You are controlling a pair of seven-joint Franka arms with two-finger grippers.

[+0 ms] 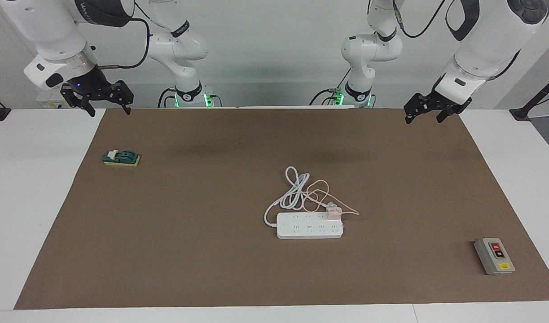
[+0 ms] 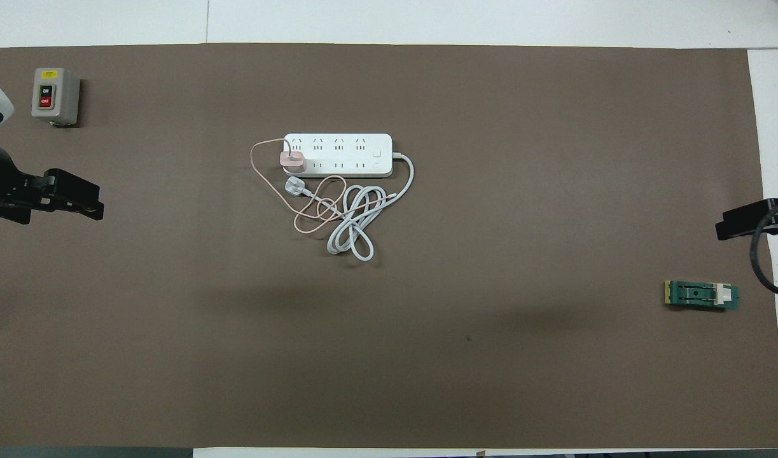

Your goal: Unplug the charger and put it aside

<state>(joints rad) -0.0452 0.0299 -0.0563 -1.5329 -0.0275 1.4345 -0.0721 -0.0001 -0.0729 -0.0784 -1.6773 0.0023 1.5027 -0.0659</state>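
the left gripper [image 1: 422,113], a black two-finger claw on a white franka arm, hangs with its fingers spread apart and nothing between them, over the brown mat's edge nearest the robots at the left arm's end of the table. the arm comes down steeply from its raised elbow, wrist tipped toward the table's middle; in the overhead view the gripper [image 2: 77,198] shows as a black shape pointing inward over the mat. the right gripper [image 1: 104,104], black on its own white arm, hangs over the mat's corner at the right arm's end, also near the robots' edge; its fingers are spread apart.

no container holds anything here; everything lies straight on the flat brown mat [image 1: 189,251].

working outward from the left gripper: the small pale-pink cube-shaped charger [image 1: 333,212] is well apart from it, toward the table's middle and farther from the robots. it sits upright, plugged into the end socket of the long white multi-socket power strip [image 1: 309,227], on the strip's row nearer the robots. its thin pink cable [image 1: 321,188] loops loosely on the mat on the side nearer the robots, tangled with the thicker white cable [image 1: 292,190], whose white plug [image 2: 295,186] lies just beside the charger.

farther still from the left gripper, near the mat's corner at the left arm's end, stands a grey switch box with a red and a black button [image 1: 494,256]. by the right gripper lies a small green block on a yellow base [image 1: 121,158].
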